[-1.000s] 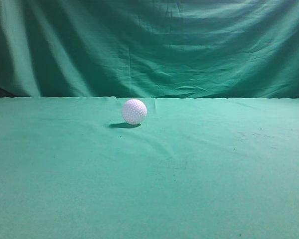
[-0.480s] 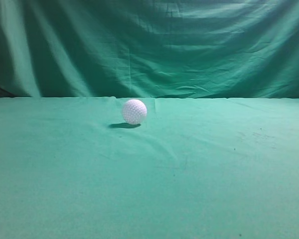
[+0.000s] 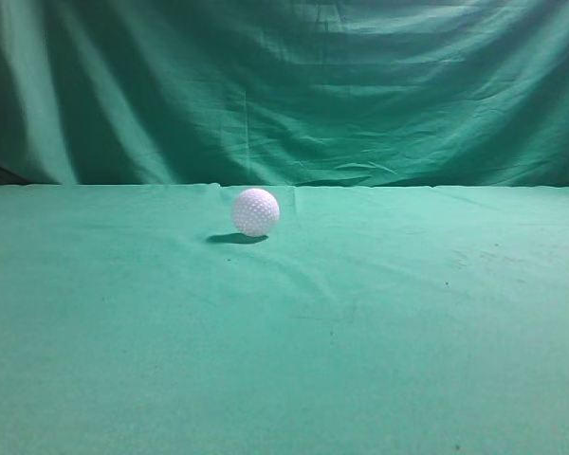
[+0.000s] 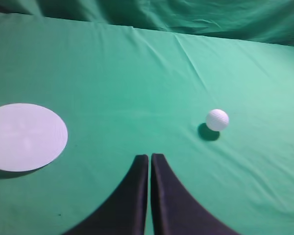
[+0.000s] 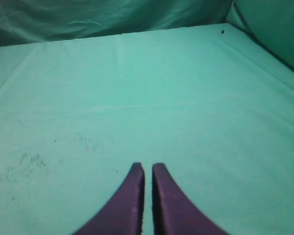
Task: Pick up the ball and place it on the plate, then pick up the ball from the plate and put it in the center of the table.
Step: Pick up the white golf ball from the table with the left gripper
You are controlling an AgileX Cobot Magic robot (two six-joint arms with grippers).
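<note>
Ball (image 4: 217,119) is sitting free on our green desk (image 4: 137,78), well right of the white plate (image 4: 25,136), while we are holding both hands (image 4: 150,159) (image 5: 148,168) pressed together, needing the left opened wide before descending squarely over it.

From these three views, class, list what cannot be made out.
- Plate: absent from the exterior view, outside its frame; its left rim is cut off in the left wrist view.
- Ball: outside the right wrist view.
- Left gripper, right gripper: arms cut off below.
</note>
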